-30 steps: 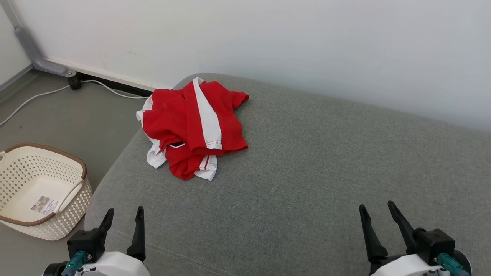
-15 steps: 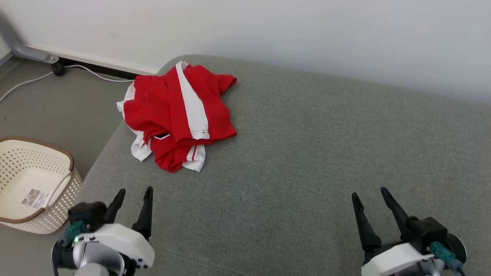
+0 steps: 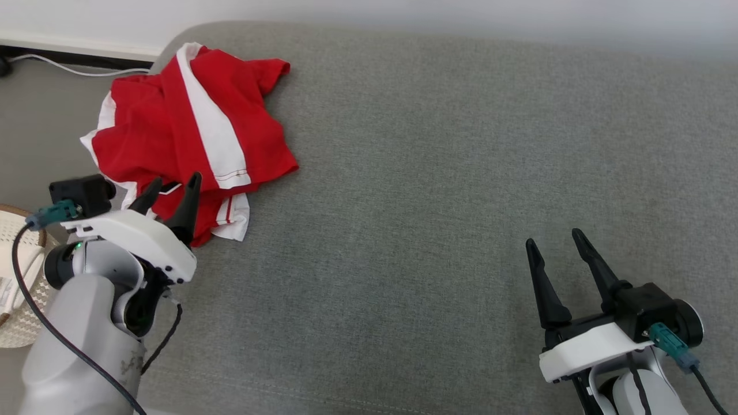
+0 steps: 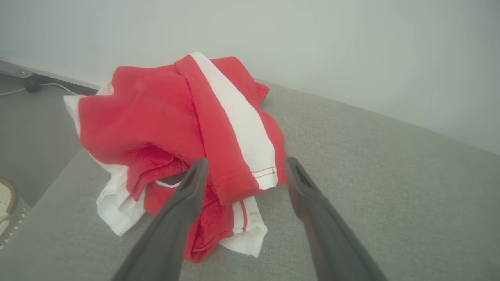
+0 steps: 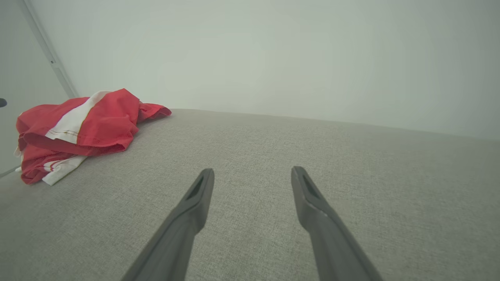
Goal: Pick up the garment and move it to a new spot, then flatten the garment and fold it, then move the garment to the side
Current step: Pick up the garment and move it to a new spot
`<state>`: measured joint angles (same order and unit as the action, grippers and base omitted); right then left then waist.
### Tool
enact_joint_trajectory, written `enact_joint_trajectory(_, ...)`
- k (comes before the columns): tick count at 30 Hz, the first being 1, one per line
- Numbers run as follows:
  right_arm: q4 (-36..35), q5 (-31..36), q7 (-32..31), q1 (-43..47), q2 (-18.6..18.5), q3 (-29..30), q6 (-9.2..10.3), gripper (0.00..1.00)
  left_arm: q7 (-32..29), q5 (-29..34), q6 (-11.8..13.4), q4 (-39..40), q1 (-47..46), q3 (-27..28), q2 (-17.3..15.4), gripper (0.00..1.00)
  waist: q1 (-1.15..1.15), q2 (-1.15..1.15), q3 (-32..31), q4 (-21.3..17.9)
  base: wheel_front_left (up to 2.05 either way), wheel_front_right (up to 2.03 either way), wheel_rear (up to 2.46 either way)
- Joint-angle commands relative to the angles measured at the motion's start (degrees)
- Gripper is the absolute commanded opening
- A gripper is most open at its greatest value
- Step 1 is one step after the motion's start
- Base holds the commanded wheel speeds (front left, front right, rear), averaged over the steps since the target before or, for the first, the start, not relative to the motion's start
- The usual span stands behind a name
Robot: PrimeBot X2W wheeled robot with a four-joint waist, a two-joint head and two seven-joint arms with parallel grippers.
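Observation:
A crumpled red and white garment [image 3: 190, 132] lies bunched at the far left corner of the grey cushion [image 3: 438, 190]. My left gripper [image 3: 174, 184] hovers open at the garment's near edge, fingertips over the red cloth. In the left wrist view the garment [image 4: 179, 128] sits just ahead of the spread fingers, and the left gripper [image 4: 243, 168] holds nothing. My right gripper [image 3: 554, 241] stands open over bare cushion at the lower right, far from the garment. The right wrist view has the garment [image 5: 78, 128] at far left and the right gripper [image 5: 253, 173] empty.
A cream woven basket [image 3: 17, 300] stands on the floor left of the cushion, partly behind my left arm. A white cable [image 3: 75, 69] runs along the floor by the wall. The cushion's left edge drops to the floor just beside the garment.
The head camera has tilted down and turned right, shifting the whole picture. My left gripper has come forward to the garment's near edge. The right gripper has stayed low on the right.

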<state>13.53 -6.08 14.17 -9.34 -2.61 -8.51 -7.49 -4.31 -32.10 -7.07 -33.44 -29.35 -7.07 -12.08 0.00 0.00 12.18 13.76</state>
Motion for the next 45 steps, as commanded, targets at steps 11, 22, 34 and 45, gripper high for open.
enact_joint_trajectory(11, -3.4, -1.1, 0.8, -4.4, -0.3, -1.3, 0.0, 1.0, -10.0, -11.8, -0.4, -6.2, -10.9, -2.1, -9.5, 1.0, 0.0, 0.0, 7.2, -5.4, 0.0, 0.0, 0.0)
enact_joint_trajectory(22, -4.9, -3.4, 0.8, -5.7, -0.3, -1.4, 0.0, 1.0, -15.8, -21.0, -0.4, -9.2, -13.0, -4.4, -15.9, 1.0, 0.0, 0.0, 10.4, -8.5, 0.0, 0.0, 0.0)
enact_joint_trajectory(34, -5.0, -4.0, 0.8, -5.4, -0.3, -0.5, 0.0, 1.0, -15.4, -26.9, -0.4, -7.9, -13.6, -6.7, -18.8, 0.0, 0.0, 0.0, 9.9, -8.6, 0.0, 0.0, 0.0)
enact_joint_trajectory(45, -4.5, -3.6, 0.8, -4.9, -0.3, 0.2, 0.0, 1.0, -7.1, -27.9, -0.4, -0.2, -11.2, -10.0, -19.7, 0.0, 0.0, 0.0, 7.9, -7.6, 0.0, 0.0, 0.0)
